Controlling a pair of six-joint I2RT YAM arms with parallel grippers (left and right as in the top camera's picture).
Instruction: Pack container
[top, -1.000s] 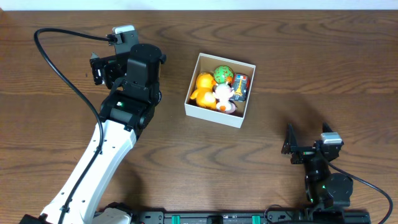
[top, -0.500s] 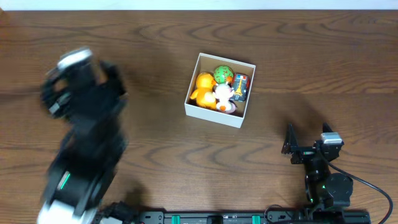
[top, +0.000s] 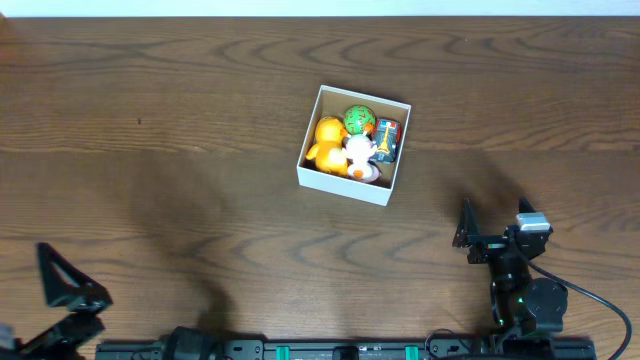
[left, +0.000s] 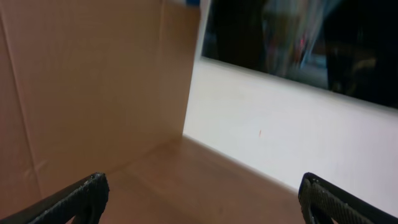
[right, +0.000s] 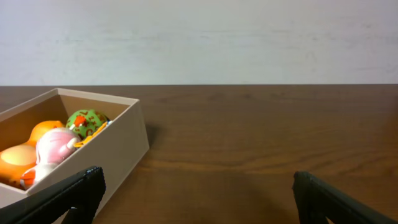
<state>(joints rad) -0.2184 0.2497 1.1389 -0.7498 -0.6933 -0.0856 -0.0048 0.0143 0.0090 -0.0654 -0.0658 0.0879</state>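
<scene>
Right tool (right: 199, 193) sits wide open and empty. The container (right: 121, 149) is just ahead and off to its left on the worktop (right: 261, 143), packed with toys (right: 56, 146). Left tool (left: 202, 198) is wide open too, holding nothing, and much farther off. Right arm's nearer, I'd say.

Open tabletop (top: 180, 150) on every side of the container (top: 345, 185), its inside packed with toys (top: 345, 150)
</scene>
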